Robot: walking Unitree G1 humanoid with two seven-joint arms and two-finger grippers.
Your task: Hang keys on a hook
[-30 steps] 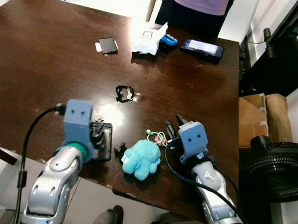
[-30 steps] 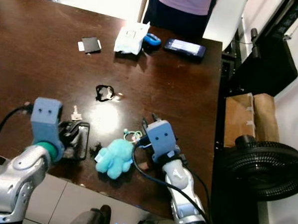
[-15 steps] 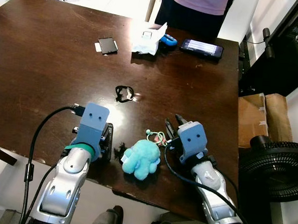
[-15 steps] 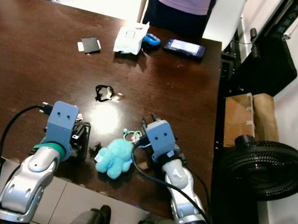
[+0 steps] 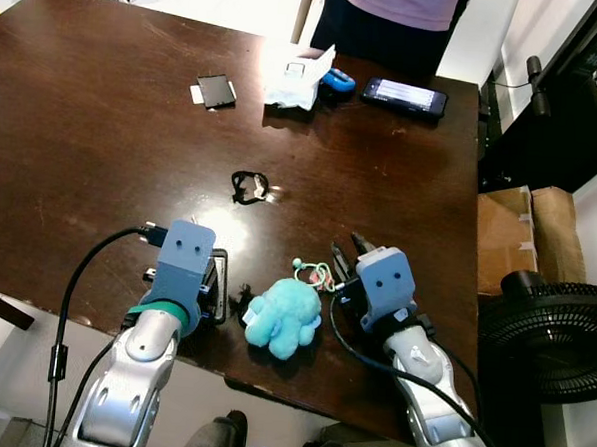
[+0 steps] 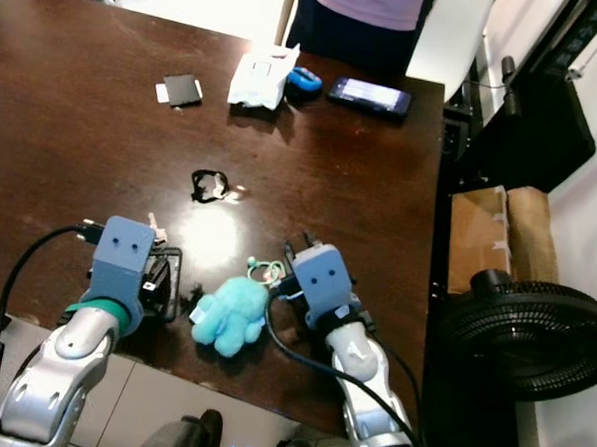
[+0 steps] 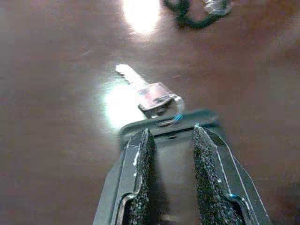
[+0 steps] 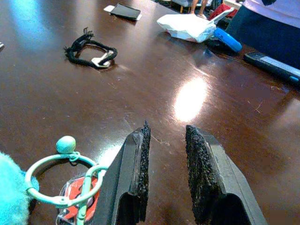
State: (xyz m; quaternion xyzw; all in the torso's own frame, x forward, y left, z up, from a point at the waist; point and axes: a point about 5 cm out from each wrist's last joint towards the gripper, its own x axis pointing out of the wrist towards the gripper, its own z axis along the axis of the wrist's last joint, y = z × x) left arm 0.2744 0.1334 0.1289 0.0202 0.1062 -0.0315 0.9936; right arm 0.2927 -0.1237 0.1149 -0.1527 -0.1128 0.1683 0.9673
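Left wrist view puts our left tool (image 7: 170, 140), parted and empty, just short of the key (image 7: 140, 86) lying flat on the surface (image 7: 56, 140); thin, stiff and probably slippery, so we'd pinch its ring.

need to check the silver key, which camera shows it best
The left wrist view: the silver key lies close up on the table, just past the left gripper. In the right eye view it is a small sliver beside the wrist; elsewhere I cannot make it out.
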